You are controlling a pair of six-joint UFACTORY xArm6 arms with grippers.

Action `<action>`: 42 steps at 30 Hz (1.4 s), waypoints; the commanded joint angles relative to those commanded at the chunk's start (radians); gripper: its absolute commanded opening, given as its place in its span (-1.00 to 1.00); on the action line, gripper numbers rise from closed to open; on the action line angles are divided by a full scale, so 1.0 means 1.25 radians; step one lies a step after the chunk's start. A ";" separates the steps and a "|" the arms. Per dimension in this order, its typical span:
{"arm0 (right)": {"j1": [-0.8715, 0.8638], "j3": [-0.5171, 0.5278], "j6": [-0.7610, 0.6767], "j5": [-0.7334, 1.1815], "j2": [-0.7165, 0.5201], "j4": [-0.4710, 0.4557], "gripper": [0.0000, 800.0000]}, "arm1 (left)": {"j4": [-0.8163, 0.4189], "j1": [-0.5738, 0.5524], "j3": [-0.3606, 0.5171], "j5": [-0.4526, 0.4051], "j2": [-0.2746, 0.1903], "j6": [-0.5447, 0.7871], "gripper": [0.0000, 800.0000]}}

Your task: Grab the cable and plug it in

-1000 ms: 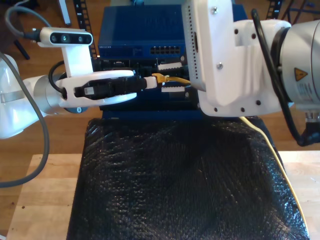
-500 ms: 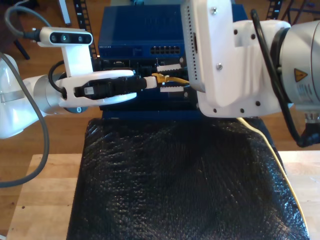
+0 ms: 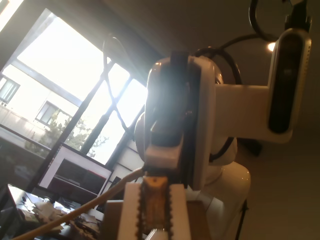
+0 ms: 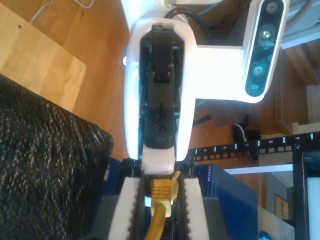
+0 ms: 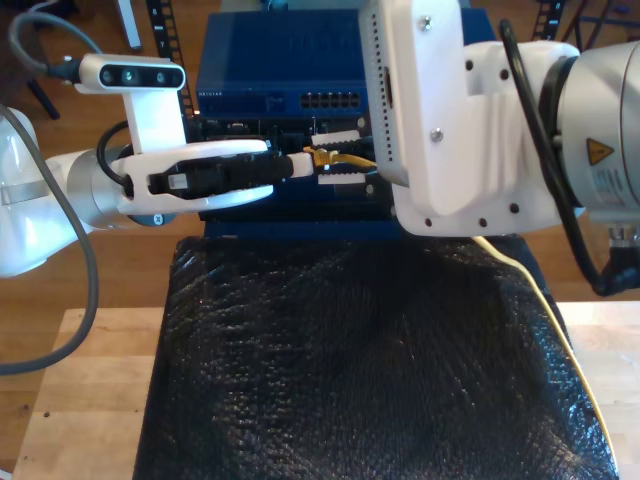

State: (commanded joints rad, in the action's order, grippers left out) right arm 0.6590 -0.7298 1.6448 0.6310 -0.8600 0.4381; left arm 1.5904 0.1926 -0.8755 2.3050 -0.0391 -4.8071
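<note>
Evidently the thin pale-yellow network cable (image 5: 545,310) was light and limp along its run over the black textured mat (image 5: 350,370), stiff only at its yellowish booted plug (image 4: 164,192), with a fragile clip. That plug sat clamped between the jaws of my second gripper (image 4: 161,200). My first gripper (image 3: 156,212) likewise pinched the plug. Gripping the boot was judged soundest.

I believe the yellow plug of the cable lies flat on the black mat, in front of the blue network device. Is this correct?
Not quite. The plug does not lie on the black mat: it is held above it, between the toothed white fingers of my second gripper, as the second wrist view shows. It is indeed in front of the blue network device.
</note>
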 joint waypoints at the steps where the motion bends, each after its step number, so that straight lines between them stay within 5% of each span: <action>1: 0.000 0.000 0.000 0.000 0.000 0.000 -0.56 | 0.000 0.000 0.000 0.000 0.000 0.000 -0.98; 13: 0.000 0.002 0.000 0.000 0.000 0.000 -0.64 | 0.000 0.000 0.000 0.001 0.000 0.000 -0.98; 19: 0.000 0.004 -0.001 0.000 0.000 0.001 -0.93 | 0.000 0.000 0.000 0.001 0.000 0.001 -0.94; 29: 0.000 0.004 -0.017 0.000 0.000 0.001 -0.99 | 0.001 -0.001 0.004 0.023 0.000 0.001 -0.05; 39: 0.000 0.004 -0.034 0.000 0.000 0.001 -1.00 | 0.001 0.000 -0.002 0.022 -0.001 -0.002 0.19; 42: -0.001 0.001 -0.036 0.000 0.002 0.002 -1.00 | 0.002 0.002 -0.004 0.018 -0.002 -0.002 0.66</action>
State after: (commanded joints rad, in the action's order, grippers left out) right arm 0.6575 -0.7282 1.6003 0.6310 -0.8569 0.4411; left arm 1.5934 0.1956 -0.8801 2.3280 -0.0422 -4.8102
